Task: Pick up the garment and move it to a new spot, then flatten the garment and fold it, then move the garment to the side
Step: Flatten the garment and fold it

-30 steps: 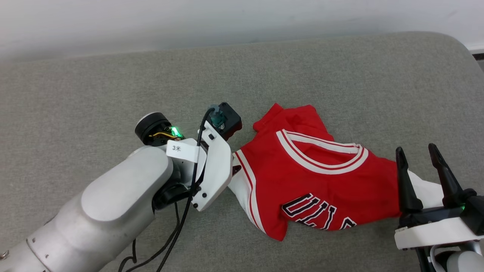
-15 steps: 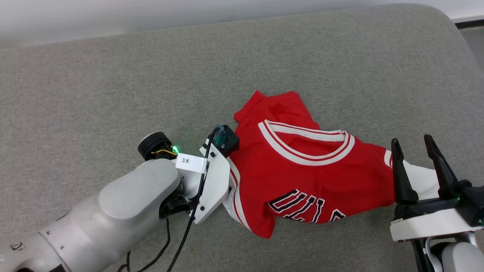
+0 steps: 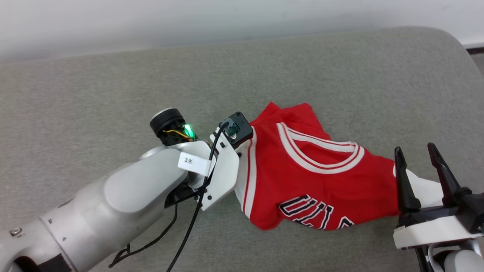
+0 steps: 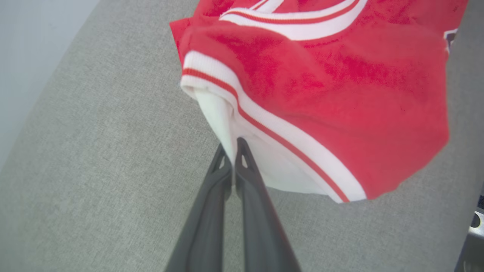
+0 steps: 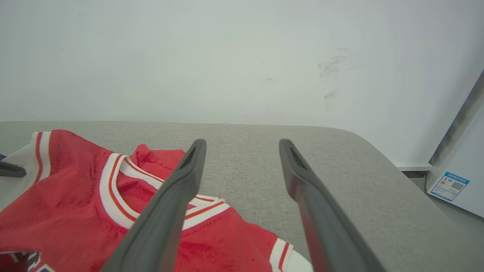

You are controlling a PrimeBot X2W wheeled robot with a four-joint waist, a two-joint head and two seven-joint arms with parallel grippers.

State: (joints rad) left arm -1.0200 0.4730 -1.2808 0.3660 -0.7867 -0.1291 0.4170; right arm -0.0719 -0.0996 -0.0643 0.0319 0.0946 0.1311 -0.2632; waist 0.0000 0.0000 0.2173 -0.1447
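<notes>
The garment [image 3: 310, 177], a red jersey with white striped trim and black letters, lies crumpled on the grey cushion [image 3: 113, 83]. In the left wrist view my left gripper [image 4: 231, 145] is shut on the white sleeve at the garment's [image 4: 321, 87] edge, and that edge is raised a little off the cushion. In the head view my left wrist [image 3: 223, 170] covers those fingers at the jersey's left side. My right gripper [image 3: 414, 148] stands open at the jersey's right end, over its other white sleeve, with nothing between its fingers [image 5: 177, 189]; the garment [image 5: 75, 196] lies below and to their left.
The cushion's rounded right edge [image 3: 469, 64] drops off near my right gripper, and a white wall [image 5: 227, 56] stands behind it. A white panel with a blue sticker [image 5: 452, 186] stands to the right, past the cushion's corner. A black cable [image 3: 189, 230] hangs from my left wrist.
My left gripper has shut on the white sleeve, and the jersey's left edge now stands bunched against it. The head camera has shifted. The right gripper stays open.
</notes>
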